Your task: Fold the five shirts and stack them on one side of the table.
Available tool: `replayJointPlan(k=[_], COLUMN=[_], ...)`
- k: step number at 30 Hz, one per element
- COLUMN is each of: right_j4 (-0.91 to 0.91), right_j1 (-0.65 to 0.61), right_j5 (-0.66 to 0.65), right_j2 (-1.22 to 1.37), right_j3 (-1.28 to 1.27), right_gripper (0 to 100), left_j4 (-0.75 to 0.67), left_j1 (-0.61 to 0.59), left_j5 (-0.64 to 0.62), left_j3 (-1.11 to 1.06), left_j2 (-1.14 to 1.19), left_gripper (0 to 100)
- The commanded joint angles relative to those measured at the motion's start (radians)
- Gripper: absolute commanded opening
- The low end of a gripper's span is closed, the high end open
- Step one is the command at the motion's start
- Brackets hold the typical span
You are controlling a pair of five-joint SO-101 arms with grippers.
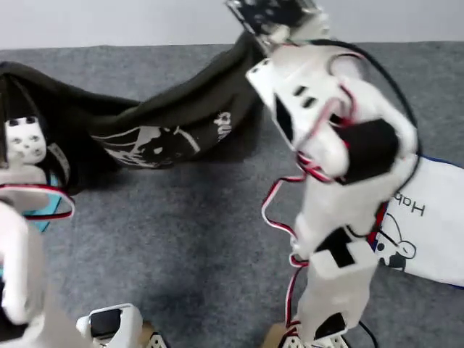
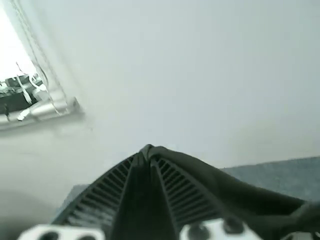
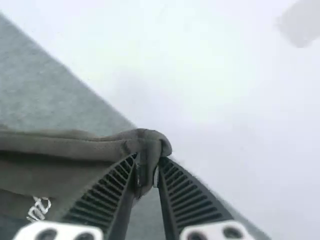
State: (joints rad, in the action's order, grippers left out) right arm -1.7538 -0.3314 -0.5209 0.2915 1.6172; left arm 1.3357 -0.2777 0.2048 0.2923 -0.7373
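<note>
the left end effector (image 2: pixel 148 150) is pinched tight on a thin edge of the dark shirt (image 1: pixel 167 123), with only its tips gripping. the right end effector (image 3: pixel 148 155) is clamped the same way on a bunched fold at the opposite end. the shirt spans from one end effector to the other, raised off the grey surface (image 1: pixel 188 246), and its printed middle sags below both of them.

the main risk, as i judge it, is the hold itself. so little cloth sits between the tips that pulling the two end effectors further apart could drag an edge free. the shirt would then drop in a heap under whichever one lets go. if one end effector comes down ahead of the other, the sagging middle would land first and crease, and the fold would start crooked.

a white shirt (image 1: pixel 435 217) lies flat on the surface below and behind the right end effector, close by that arm. a swinging hem or the arm itself could rumple it. the loose cables (image 1: pixel 279 196) under the right arm might snag the cloth.
</note>
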Motion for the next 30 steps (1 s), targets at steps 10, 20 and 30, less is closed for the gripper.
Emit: replayJointPlan(k=[10, 20, 30], right_j4=[-0.025, -0.025, -0.035], right_j1=[0.114, 0.208, 0.265], right_j5=[-0.161, -0.195, -0.207], right_j2=[-0.268, -0.394, -0.472], right_j3=[0.06, 0.054, 0.052], right_gripper=[1.1, 1.1, 1.1], left_j4=[0.005, 0.005, 0.015], left_j1=[0.003, 0.008, 0.003], left_j5=[-0.003, 0.064, 0.186], left_j3=[0.153, 0.312, 0.446], left_j2=[-0.005, -0.005, -0.005], left_gripper=[1, 1, 1])
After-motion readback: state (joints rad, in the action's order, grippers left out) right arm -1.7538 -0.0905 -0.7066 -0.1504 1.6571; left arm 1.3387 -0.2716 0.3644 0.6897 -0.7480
